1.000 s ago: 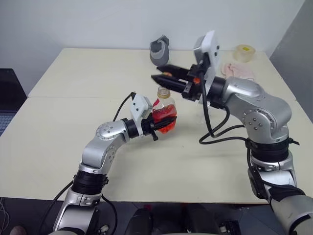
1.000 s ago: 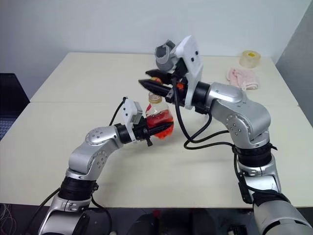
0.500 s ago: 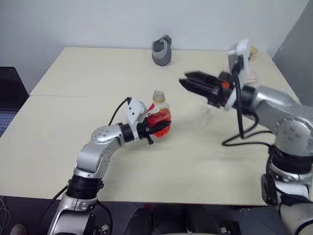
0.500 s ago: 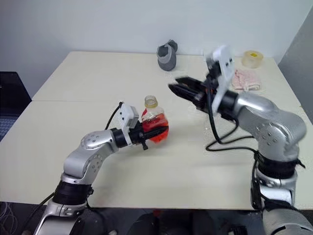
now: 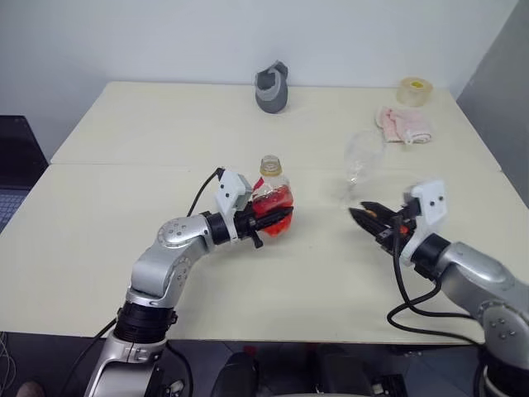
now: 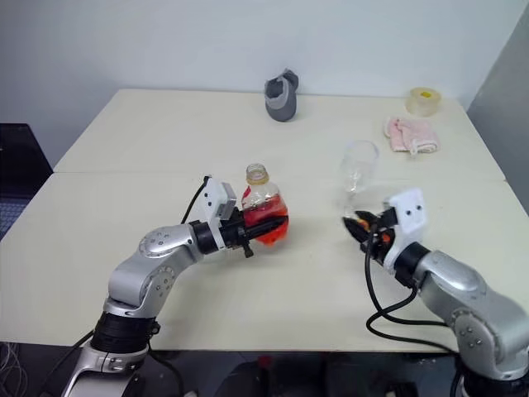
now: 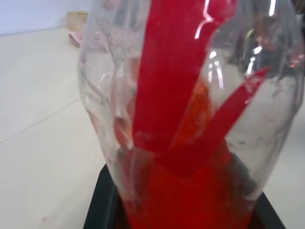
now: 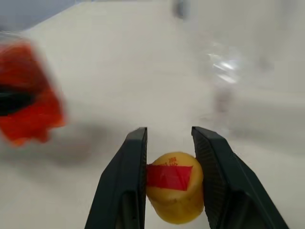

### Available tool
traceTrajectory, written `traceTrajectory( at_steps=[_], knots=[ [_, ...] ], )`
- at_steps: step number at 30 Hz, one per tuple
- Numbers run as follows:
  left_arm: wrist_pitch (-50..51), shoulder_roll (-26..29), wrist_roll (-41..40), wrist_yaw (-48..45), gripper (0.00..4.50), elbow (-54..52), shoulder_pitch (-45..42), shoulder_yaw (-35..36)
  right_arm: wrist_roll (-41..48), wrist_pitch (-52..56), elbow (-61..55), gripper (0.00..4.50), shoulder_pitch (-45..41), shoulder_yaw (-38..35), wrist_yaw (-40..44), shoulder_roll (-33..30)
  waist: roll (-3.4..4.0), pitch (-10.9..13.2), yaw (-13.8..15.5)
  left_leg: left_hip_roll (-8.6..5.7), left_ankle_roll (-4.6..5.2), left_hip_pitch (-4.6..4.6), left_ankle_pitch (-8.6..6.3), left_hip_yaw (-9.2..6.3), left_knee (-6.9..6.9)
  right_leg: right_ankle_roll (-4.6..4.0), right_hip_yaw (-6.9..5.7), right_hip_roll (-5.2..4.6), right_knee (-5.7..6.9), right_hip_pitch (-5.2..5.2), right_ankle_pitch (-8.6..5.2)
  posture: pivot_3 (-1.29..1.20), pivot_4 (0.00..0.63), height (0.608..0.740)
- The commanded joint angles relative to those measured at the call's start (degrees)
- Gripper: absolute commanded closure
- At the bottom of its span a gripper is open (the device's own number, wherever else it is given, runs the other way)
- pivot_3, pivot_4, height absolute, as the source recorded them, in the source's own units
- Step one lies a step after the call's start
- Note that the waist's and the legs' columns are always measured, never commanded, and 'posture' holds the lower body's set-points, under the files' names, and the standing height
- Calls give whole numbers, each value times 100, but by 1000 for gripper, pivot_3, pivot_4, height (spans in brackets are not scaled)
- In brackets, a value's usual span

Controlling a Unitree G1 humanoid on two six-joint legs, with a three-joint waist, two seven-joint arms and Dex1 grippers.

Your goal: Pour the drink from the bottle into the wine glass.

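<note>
The bottle (image 5: 271,198) is being held upright above the middle of the table (image 5: 124,132), its yellowish neck uncapped and open at the top, and the drink (image 6: 266,222) is filling only its lower body. The left gripper (image 6: 263,227) is clamping the bottle at this lower body, with the black fingers pressing against the red-tinted plastic (the left wrist view is showing the bottle (image 7: 190,114) close up, a red label strip running down its clear wall). The wine glass (image 6: 357,174) is standing upright on its foot to the right of the bottle, well apart from it, and its bowl is holding no red liquid. The right gripper (image 5: 368,218) is hanging low over the table just in front of the glass, not touching it, and its two fingers are gripping a small yellow cap (image 8: 174,186) bearing a red mark. At the far edge of the table, a grey cup-like object (image 5: 271,86) is sitting behind the bottle, while a roll of tape (image 5: 414,89) and a pink cloth (image 5: 403,121) are lying toward the far right corner.
</note>
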Motion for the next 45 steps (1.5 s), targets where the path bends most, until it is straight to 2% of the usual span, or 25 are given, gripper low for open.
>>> traceTrajectory(
  at_steps=[1, 6, 13, 17, 23, 31, 36, 40, 42, 45],
  knots=[
    [-67, -57, -60, 54, 3351, -273, -69, 9, -635, -907, 696, 3251, -31, -109, -548, 619, 17, 10, -1, -5, 1, 1, 4, 9, -1, 0, 7, 0, 6, -4, 0, 0, 150, 740],
    [-87, -76, -61, 50, 3351, -248, -122, -4, -772, -1266, 1380, 3251, -228, -433, -1065, 1409, 26, 13, -29, -1, 3, 4, 6, 14, 0, 2, 15, 0, 10, -6, 5, 0, 150, 740],
    [-105, -35, -70, -6, 3351, -210, -150, 3, -920, -1426, 1444, 3251, -184, -373, -1223, 1734, 28, 14, -14, -7, 4, 0, 5, 14, -2, 1, 14, 0, 3, -7, 5, 0, 150, 740],
    [-115, -53, -62, -14, 3351, -193, -174, -7, -1002, -1371, 1336, 2063, -95, -298, -1170, 1678, 29, 13, -14, -7, 4, 0, 5, 12, -2, 2, 12, -1, 4, -7, 5, 0, 150, 740],
    [-123, -54, -65, -7, 3351, -257, -77, 0, -875, -1052, 909, 25, 45, -376, -1163, 1515, 29, 13, -14, -7, 5, 0, 5, 11, -1, 2, 11, -1, 5, -6, 5, 0, 150, 740],
    [-150, -75, -52, 44, 3351, -270, -22, 19, -620, -508, 452, 25, 30, -524, -998, 1113, 29, 13, -13, -6, 5, 1, 5, 11, 0, 2, 12, 0, 8, -6, 5, 0, 150, 740],
    [-138, -25, -37, 162, 3351, -220, 8, 147, -335, -121, -318, 25, 322, -96, -70, 206, 29, 14, -14, -8, 8, 0, 3, 11, 0, 2, 11, 0, 6, -5, 5, 0, 150, 740],
    [-85, -85, 0, 480, 3351, -212, 140, 274, -103, -289, -1000, 25, 572, 213, 882, -567, 29, 14, -17, -7, 12, -1, 1, 9, -2, 2, 7, 0, 0, -3, 5, 0, 150, 740],
    [-145, -110, 89, 677, 3351, -167, 233, 334, 185, -358, -1219, 25, 421, 305, 1304, -768, 29, 14, -22, -8, 19, 0, -3, 13, 1, 3, 13, -1, 1, -3, 5, 0, 150, 740],
    [-188, -141, 206, 1019, 3351, -77, 298, 466, 370, -333, -1186, 25, -30, 509, 1469, -788, 28, 14, -21, -3, 25, 4, -5, 10, 8, 7, 10, 0, 0, 1, 10, 0, 150, 740]
  ],
)
